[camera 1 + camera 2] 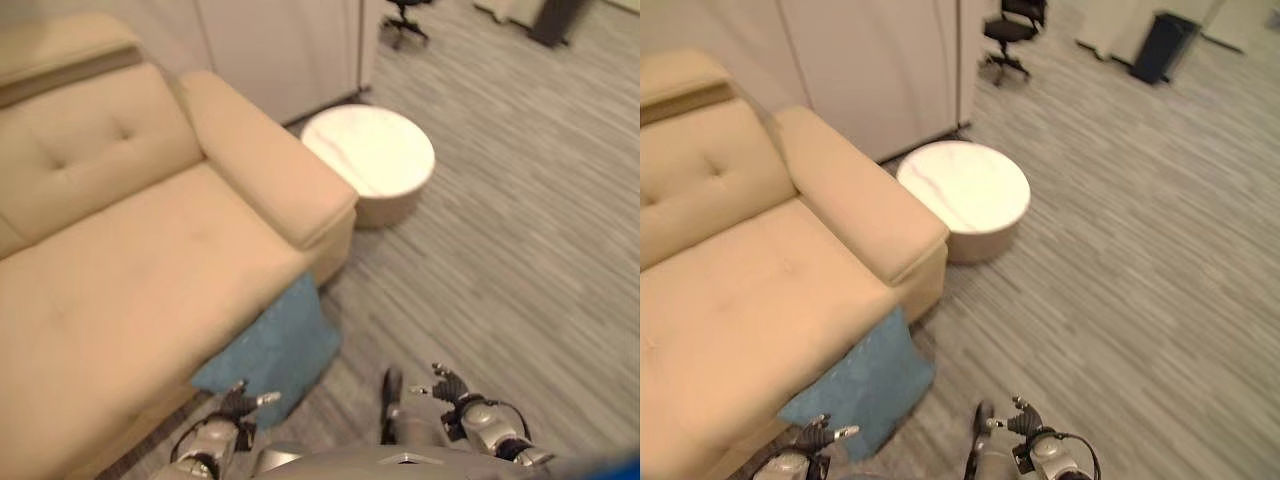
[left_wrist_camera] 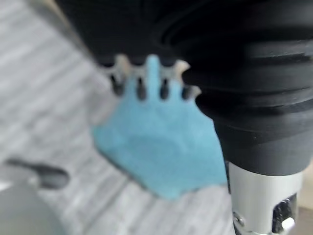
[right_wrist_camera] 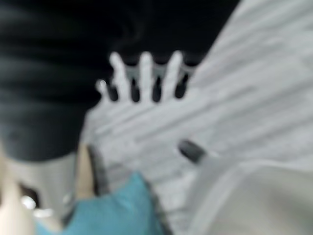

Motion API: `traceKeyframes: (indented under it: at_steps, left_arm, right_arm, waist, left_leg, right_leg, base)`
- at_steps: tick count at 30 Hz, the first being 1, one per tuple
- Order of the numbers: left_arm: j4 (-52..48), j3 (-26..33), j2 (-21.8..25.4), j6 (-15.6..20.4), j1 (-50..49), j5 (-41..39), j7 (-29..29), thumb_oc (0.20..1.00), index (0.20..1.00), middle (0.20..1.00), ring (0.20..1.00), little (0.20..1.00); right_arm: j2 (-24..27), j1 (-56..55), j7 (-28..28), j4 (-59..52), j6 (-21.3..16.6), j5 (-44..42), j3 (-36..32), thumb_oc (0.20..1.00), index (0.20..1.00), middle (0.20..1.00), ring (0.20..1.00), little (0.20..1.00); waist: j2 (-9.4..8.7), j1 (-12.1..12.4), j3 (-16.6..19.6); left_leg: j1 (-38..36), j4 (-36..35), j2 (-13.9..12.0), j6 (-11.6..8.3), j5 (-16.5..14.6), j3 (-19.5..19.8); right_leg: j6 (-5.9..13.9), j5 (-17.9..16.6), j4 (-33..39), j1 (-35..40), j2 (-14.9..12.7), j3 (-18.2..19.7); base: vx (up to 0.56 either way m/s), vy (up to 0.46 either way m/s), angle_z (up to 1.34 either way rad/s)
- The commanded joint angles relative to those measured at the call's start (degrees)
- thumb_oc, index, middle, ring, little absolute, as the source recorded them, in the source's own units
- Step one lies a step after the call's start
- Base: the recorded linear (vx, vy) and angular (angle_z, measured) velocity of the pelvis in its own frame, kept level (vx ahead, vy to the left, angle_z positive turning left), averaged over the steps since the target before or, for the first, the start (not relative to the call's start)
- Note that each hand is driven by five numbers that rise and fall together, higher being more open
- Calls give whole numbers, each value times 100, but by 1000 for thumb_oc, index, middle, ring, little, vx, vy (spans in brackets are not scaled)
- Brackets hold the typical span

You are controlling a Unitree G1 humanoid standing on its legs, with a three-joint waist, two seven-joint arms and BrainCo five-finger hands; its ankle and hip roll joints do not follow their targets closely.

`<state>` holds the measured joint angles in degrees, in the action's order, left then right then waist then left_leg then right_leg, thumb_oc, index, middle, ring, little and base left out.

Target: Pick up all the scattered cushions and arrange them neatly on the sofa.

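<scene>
While your two robot hands are held well above the floor (image 1: 500, 250), the one cushion (image 1: 270, 345) you can see, a blue one, leans against the front of the sofa (image 1: 130, 270), near its right armrest (image 1: 265, 155), with its lower edge on the floor. Your left robot hand (image 1: 240, 405) is in the air well above the cushion; it does not touch the fabric. Its wrist view shows the fingers (image 2: 142, 85) straight and spread, with nothing held, and the cushion lying past them. Your right robot hand (image 1: 450, 385) hovers over bare floor, well apart from the cushion, its fingers (image 3: 145, 73) also spread and holding nothing; a corner of blue cushion shows at the edge of that wrist view.

You see the sofa seat bare, tan, with a buttoned back cushion. A round white surface (image 1: 370, 155) stands on the floor just beyond the armrest, close to a pale wall panel (image 1: 870, 60). Farther back you can see a black office chair (image 1: 1012, 35) and a dark bin (image 1: 1160, 45), both well away from the sofa.
</scene>
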<state>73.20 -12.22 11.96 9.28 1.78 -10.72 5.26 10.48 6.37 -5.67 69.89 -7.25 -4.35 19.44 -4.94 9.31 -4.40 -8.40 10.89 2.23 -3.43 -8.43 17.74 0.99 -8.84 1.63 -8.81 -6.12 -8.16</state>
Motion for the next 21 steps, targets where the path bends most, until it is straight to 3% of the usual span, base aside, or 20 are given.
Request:
traceKeyframes:
  at_steps: [1, 2, 3, 4, 5, 6, 7, 9, 14, 19, 21]
  left_arm:
    - [-43, -82, 134, 73, 434, -81, -20, 1000, 1000, 1000, 1000, 1000]
    - [-105, -156, 129, 72, 488, -109, -25, 1000, 1000, 1000, 1000, 1000]
    - [-120, -196, 116, 66, 506, -99, -31, 1000, 1000, 1000, 1000, 1000]
    - [-137, -211, 95, 53, 521, -95, -50, 1000, 1000, 1000, 1000, 1000]
    - [-162, -205, 70, 45, 488, -68, -72, 1000, 1000, 1000, 1000, 1000]
    - [-162, -205, 71, 45, 491, -68, -72, 1000, 1000, 1000, 1000, 1000]
    - [-178, -206, 58, 40, 472, -54, -79, 1000, 1000, 1000, 1000, 1000]
    - [-196, -174, 27, 26, 433, -22, -97, 1000, 1000, 1000, 1000, 1000]
    - [-88, -56, 67, 7, 314, 5, -145, 1000, 1000, 1000, 1000, 1000]
    - [-29, 6, 118, -5, 303, 26, -177, 1000, 1000, 1000, 1000, 1000]
    - [-24, -18, 174, -3, 351, 39, -177, 1000, 1000, 1000, 1000, 1000]
  right_arm:
    - [245, 50, -73, -174, -119, -76, 34, 1000, 1000, 1000, 1000, 1000]
    - [285, 59, -112, -180, -124, -146, 5, 1000, 1000, 1000, 1000, 1000]
    - [302, 58, -130, -192, -124, -166, -13, 1000, 1000, 1000, 1000, 1000]
    - [310, 69, -122, -202, -123, -192, -34, 1000, 1000, 1000, 1000, 1000]
    - [326, 68, -116, -204, -116, -202, -67, 1000, 1000, 1000, 1000, 1000]
    - [325, 70, -116, -204, -116, -202, -68, 1000, 1000, 1000, 1000, 1000]
    - [330, 81, -120, -212, -114, -213, -85, 1000, 1000, 1000, 1000, 1000]
    - [315, 107, -118, -210, -92, -210, -96, 1000, 1000, 1000, 1000, 1000]
    - [218, 141, -93, -187, -68, -141, -88, 1000, 1000, 1000, 1000, 1000]
    - [142, 206, -65, -266, -63, -112, -114, 1000, 1000, 1000, 1000, 1000]
    - [122, 244, -57, -270, -66, -101, -69, 1000, 1000, 1000, 1000, 1000]
  waist:
    - [-227, -141, -293]
    - [-236, -153, -308]
    - [-237, -186, -296]
    - [-229, -223, -267]
    - [-205, -262, -237]
    - [-213, -275, -222]
    - [-193, -318, -189]
    - [-163, -277, -179]
    - [-124, -99, -94]
    - [-53, -15, -132]
    - [-38, -89, -172]
  left_leg:
    - [1122, -281, 127, 59, 427, -22]
    - [1277, -267, 68, -9, 463, -222]
    - [1332, -250, 39, -11, 477, -444]
    - [1358, -256, 18, -3, 478, -692]
    - [1354, -271, -48, 8, 471, -1269]
    - [1375, -280, -35, 12, 492, -1259]
    - [1369, -357, -126, 33, 546, -1720]
    - [1331, -423, -204, 48, 568, -2176]
    - [1140, -785, -70, 101, 594, -1897]
    - [1048, -796, 82, 224, 530, -1635]
    - [1033, -790, 131, 237, 572, -1438]
  right_leg:
    - [704, 652, -30, 735, -37, -644]
    - [637, 748, 60, 919, -32, -1066]
    - [631, 758, 115, 1001, -59, -1238]
    - [632, 771, 160, 1054, -68, -1353]
    - [634, 761, 253, 1173, -85, -1550]
    - [637, 757, 250, 1153, -97, -1562]
    - [649, 752, 268, 1190, -115, -1716]
    - [665, 766, 276, 1254, -150, -1926]
    - [726, 805, 53, 1329, -266, -2164]
    - [772, 908, -860, 1102, -592, -2278]
    - [749, 971, -1079, 923, -454, -1887]
  base:
    - [22, -242, 183]
    - [-9, -142, 160]
    - [-4, -92, 114]
    - [2, 15, 90]
    - [-2, 28, 89]
    - [-9, 38, 88]
    - [-13, 39, 59]
    - [-11, 78, 62]
    - [33, 134, 37]
    - [8, 141, 43]
    - [30, 52, 28]
